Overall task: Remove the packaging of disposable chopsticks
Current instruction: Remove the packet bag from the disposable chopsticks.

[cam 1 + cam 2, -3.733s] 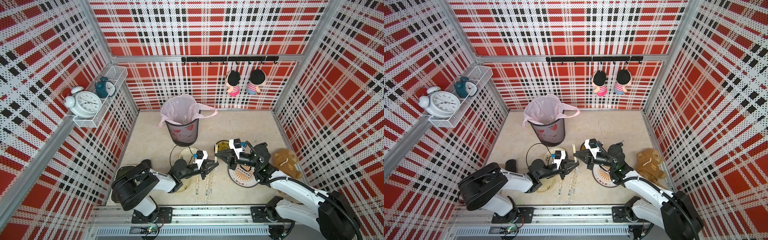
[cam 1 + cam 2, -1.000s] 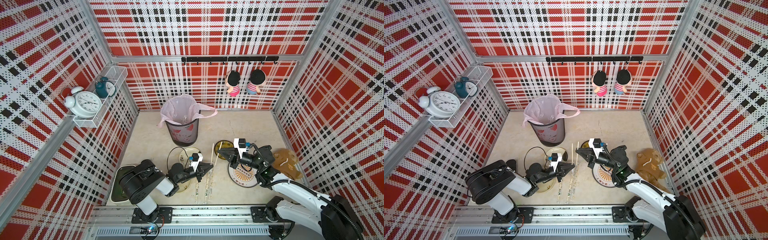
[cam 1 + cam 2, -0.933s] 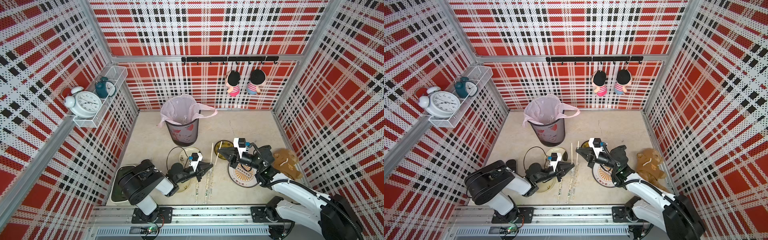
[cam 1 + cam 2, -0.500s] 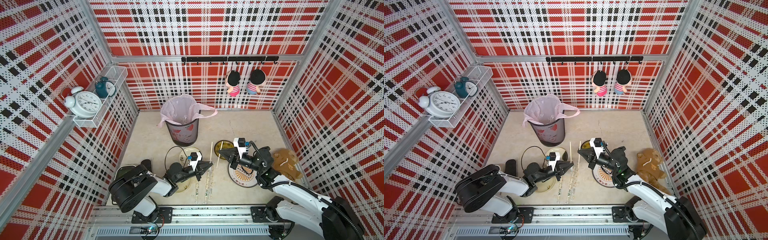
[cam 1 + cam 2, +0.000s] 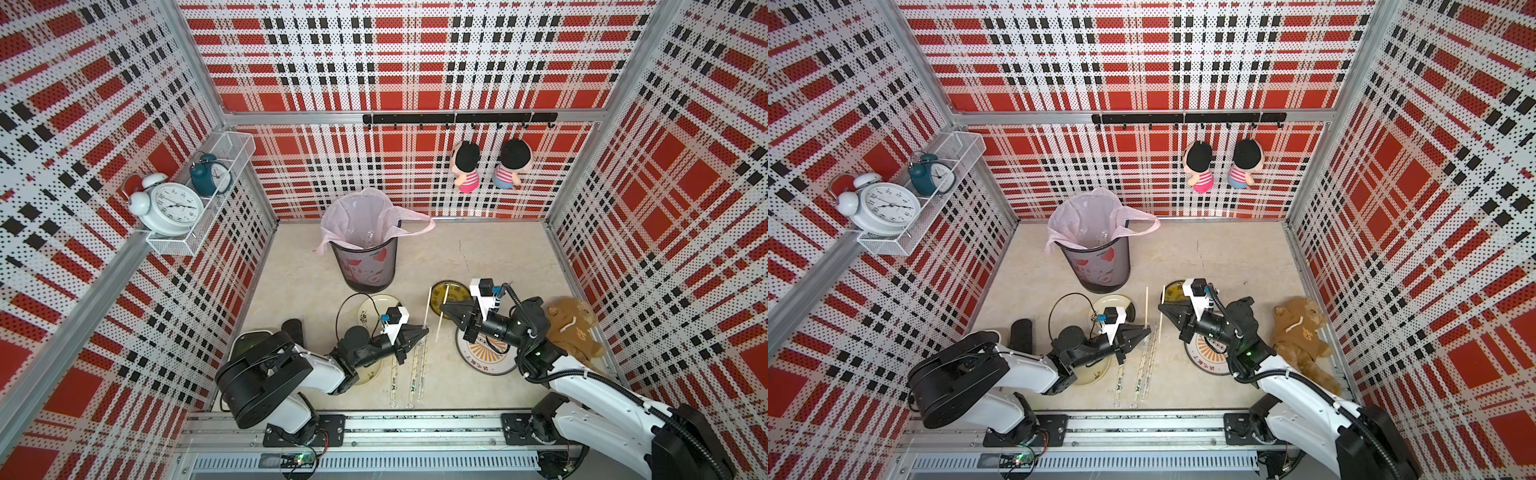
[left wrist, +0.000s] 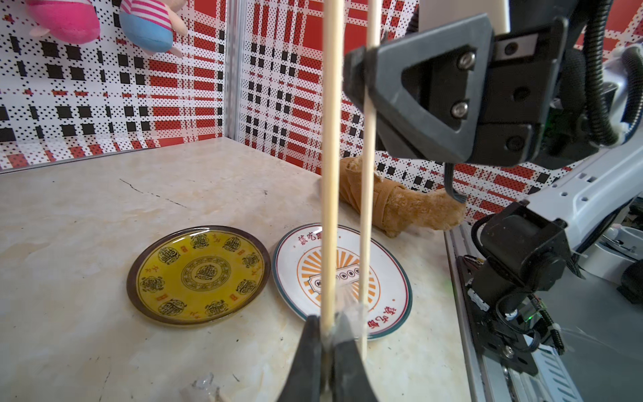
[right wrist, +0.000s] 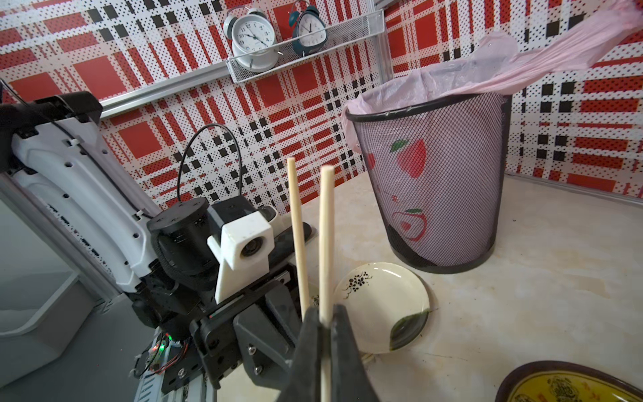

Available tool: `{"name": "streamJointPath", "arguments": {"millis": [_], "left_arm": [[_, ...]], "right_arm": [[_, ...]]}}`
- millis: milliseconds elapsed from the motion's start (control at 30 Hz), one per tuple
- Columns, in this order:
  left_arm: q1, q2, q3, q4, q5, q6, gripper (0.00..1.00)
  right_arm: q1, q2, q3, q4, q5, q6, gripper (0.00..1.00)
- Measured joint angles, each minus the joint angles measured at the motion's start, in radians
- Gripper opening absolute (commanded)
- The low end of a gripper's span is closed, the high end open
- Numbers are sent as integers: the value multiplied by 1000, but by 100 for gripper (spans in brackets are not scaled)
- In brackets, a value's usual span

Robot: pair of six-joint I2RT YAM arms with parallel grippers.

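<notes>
The left gripper [image 5: 424, 330] is pinched tight on the low end of one bare stick [image 6: 327, 174], which rises straight out from between its fingers [image 6: 306, 355]. A wisp of clear film [image 6: 353, 308] bunches just beside those fingertips, against the stick. Whether the film is clamped too, I cannot tell.

The right gripper [image 5: 443, 308] is also closed, pinching a second stick [image 7: 326, 243] partway along its length, so wood shows on both sides of its tips in both top views. The two sticks run side by side, near but apart and almost parallel. The second stick's low end stops just beside the left fingertips.

Both sticks hang over bare table [image 5: 478, 249] in the gap between the cream plate [image 5: 376, 301] and the yellow plate [image 5: 455, 291]. Their far ends point toward the back wall, to the right of the bin [image 5: 365, 266], which stands near but clear of them.

More sleeves [image 5: 413, 376] with sticks inside lie flat just in front of the left gripper, side by side, their near ends close to the front rail [image 5: 415, 432].

A white plate [image 5: 486, 363] sits under the right arm, touching the yellow one. The bear [image 5: 575, 328] lies by the right wall. The widest open stretch is the back of the table — from the bin across to the right wall.
</notes>
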Motion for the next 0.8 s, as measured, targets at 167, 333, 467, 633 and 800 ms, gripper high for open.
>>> {"name": "streamJointPath", "arguments": {"millis": [167, 333, 467, 633, 800], "left_arm": [[-4, 2, 3, 0, 1, 0, 0], [-5, 15, 6, 2, 0, -3, 0], [-4, 28, 7, 0, 2, -13, 0], [-4, 28, 7, -6, 4, -21, 0], [-3, 42, 18, -29, 7, -27, 0]], "right_arm": [[0, 53, -3, 68, -70, 27, 0], [0, 82, -2, 72, -72, 35, 0], [0, 127, -2, 107, -69, 54, 0], [0, 184, -2, 165, -69, 79, 0], [0, 252, -1, 219, -81, 94, 0]]}}
